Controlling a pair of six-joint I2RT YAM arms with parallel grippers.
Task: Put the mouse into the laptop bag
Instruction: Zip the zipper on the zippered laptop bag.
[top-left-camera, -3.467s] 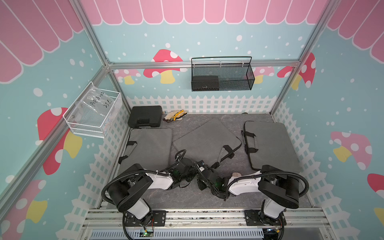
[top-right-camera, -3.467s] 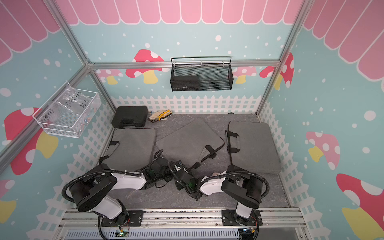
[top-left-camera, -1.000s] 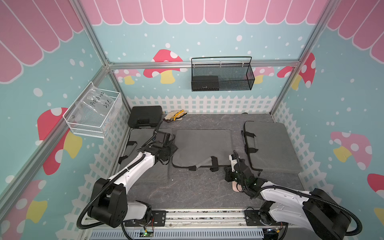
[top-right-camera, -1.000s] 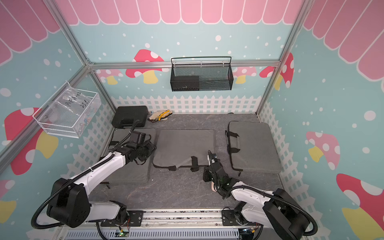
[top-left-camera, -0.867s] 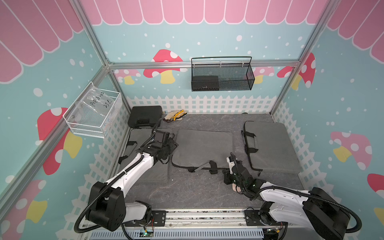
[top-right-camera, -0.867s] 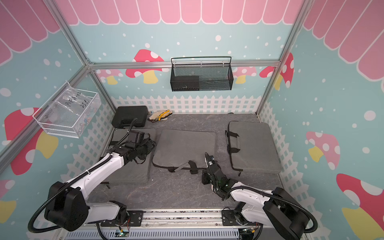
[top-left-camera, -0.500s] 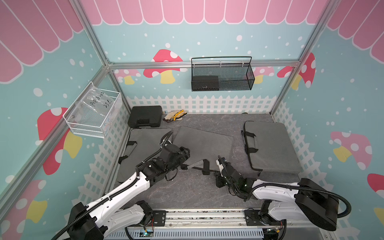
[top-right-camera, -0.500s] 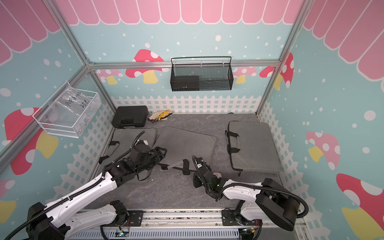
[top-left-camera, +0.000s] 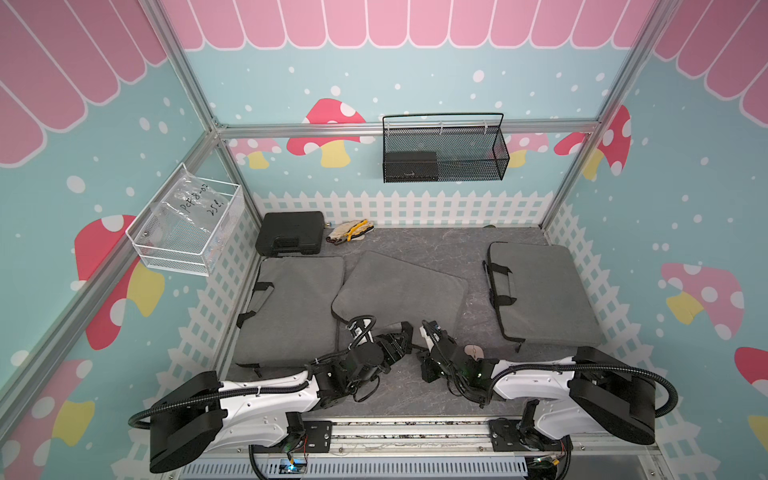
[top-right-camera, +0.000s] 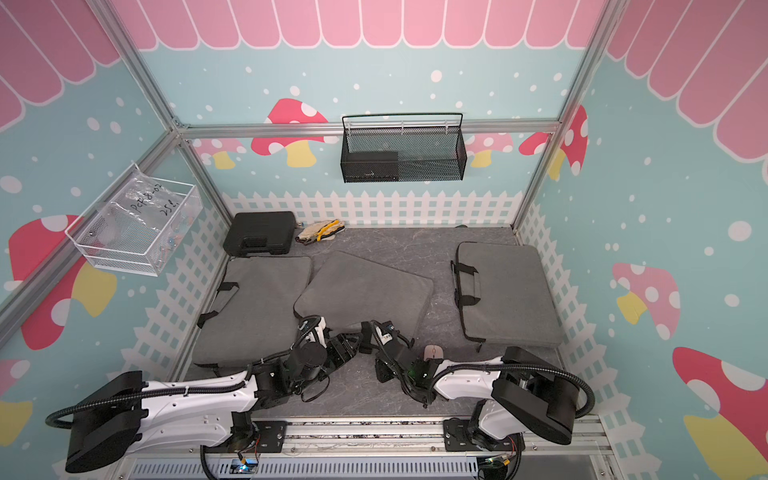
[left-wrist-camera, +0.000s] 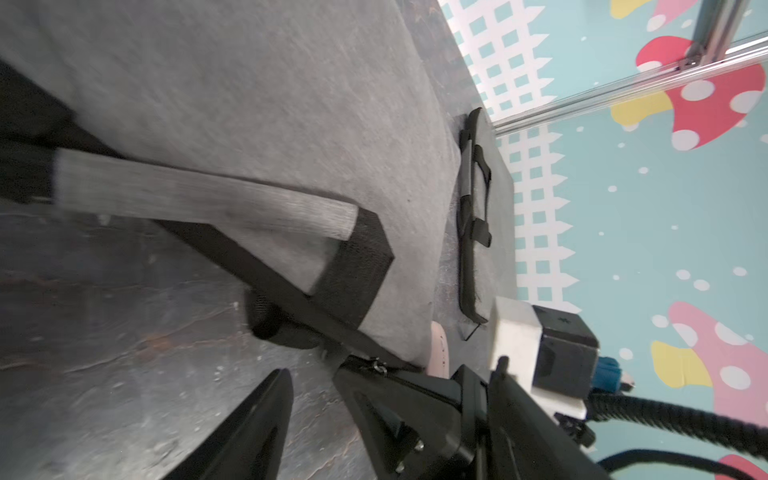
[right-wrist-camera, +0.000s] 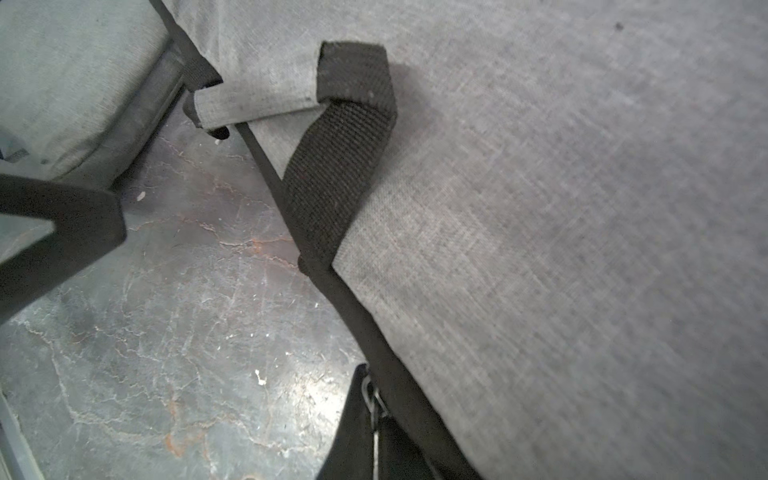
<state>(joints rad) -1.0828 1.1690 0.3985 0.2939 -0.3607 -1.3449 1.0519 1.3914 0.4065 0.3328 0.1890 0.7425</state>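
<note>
Right gripper (right-wrist-camera: 372, 390) clamped on the small metal zipper pull (left-wrist-camera: 378, 366) of my tilted grey fabric laptop bag (top-left-camera: 399, 291)
Left gripper (top-left-camera: 400, 337) hangs released beside it, low centre of both top views; small pinkish-beige computer mouse (top-left-camera: 473, 352) sits on the dark stone-look tabletop (top-left-camera: 395, 399), just right of the bag's near corner, not inside.

Mushroom-patterned teal walls (top-left-camera: 415, 75) enclose a grey floor (top-left-camera: 440, 243).

Bright, even overhead light is filling both top views, leaving only soft shadows. The wrist views are looking dimmer: glare is bouncing off the desk (right-wrist-camera: 307, 390), and motion blur is smearing the handle (left-wrist-camera: 174, 193).
</note>
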